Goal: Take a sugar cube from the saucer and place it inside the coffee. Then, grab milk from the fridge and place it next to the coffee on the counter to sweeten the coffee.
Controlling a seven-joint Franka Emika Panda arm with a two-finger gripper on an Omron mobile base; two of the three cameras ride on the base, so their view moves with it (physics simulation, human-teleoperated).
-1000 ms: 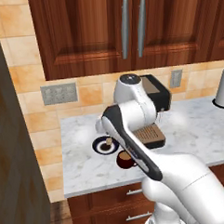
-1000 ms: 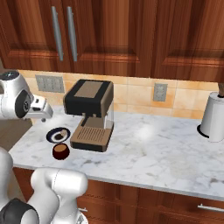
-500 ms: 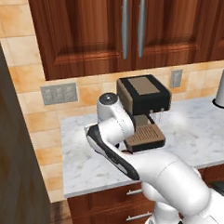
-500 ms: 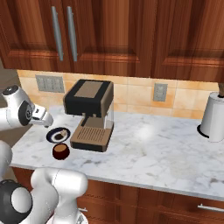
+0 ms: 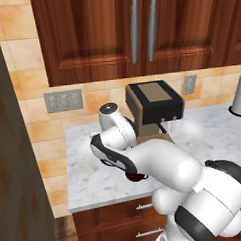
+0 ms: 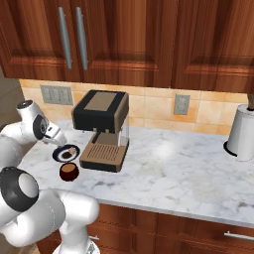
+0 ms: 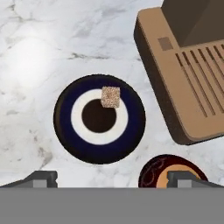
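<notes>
Look at the hand view first. The saucer lies flat on the counter, with a dark rim, a white ring and a dark centre spot. The sugar cube rests on the saucer, on the white ring at the upper right edge of the centre spot. It touches nothing else.

The gripper hangs above the saucer with its jaws spread wide. You see one fingertip at the lower left and one at the lower right of that view, well apart, with nothing between them. The right fingertip overlaps the coffee in the picture; you cannot tell whether it touches the cup.

The coffee stands on the counter just beside the saucer, apart from its rim. The drip tray of the coffee machine sits near both.

In the right base view, locate the saucer on the counter, left of the coffee machine. The cube shows as a pale speck on its right side. The coffee stands in front of the saucer, closer to the counter edge. The hand is at the saucer's left rim, tilted down toward it.

In the left base view, the arm covers the saucer; a small part of the coffee shows beneath it. A white paper towel roll stands at the far right of the counter.
</notes>
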